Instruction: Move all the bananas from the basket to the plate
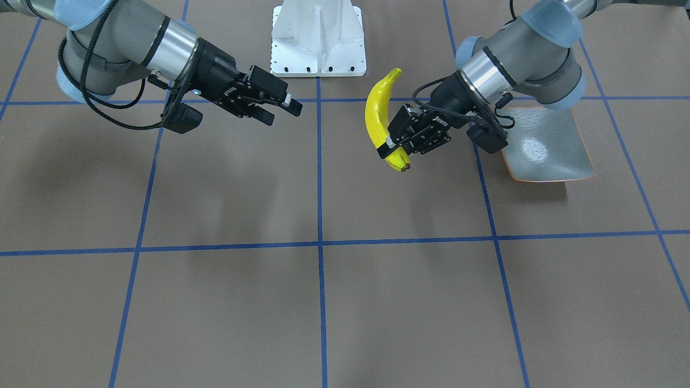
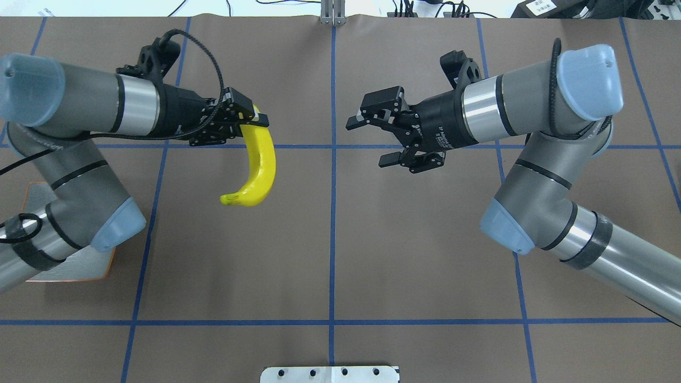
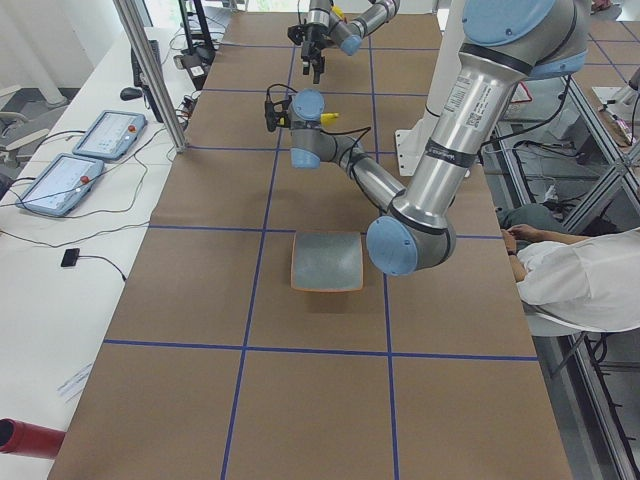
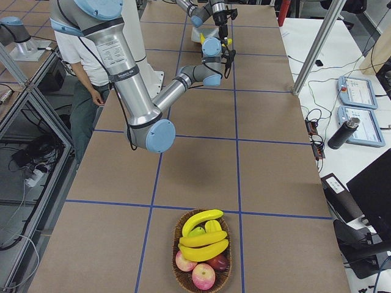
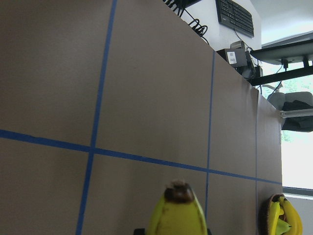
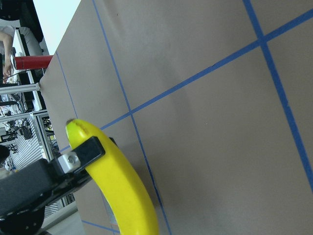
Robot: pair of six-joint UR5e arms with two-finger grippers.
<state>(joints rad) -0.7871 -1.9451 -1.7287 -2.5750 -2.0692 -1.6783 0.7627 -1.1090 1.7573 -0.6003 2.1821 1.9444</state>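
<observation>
Yellow banana (image 2: pixel 259 165) is hanging mid-air over the table (image 2: pixel 330 239) centre, left gripper (image 2: pixel 254 119) clamping it near one end, right gripper (image 2: pixel 368 142) idling empty, jaws apart, likely relaying, since basket (image 4: pixel 175 243) is sitting far right and plate (image 1: pixel 544 145) is lying far left.

You have a brown table (image 1: pixel 345 302) gridded with blue tape lines (image 1: pixel 319 215), carrying a grey-blue plate (image 1: pixel 544 151) towards the robot's left end, a wicker basket (image 4: pixel 176 239) at its right end, and a white mount (image 1: pixel 318 37) at the robot's edge.
</observation>
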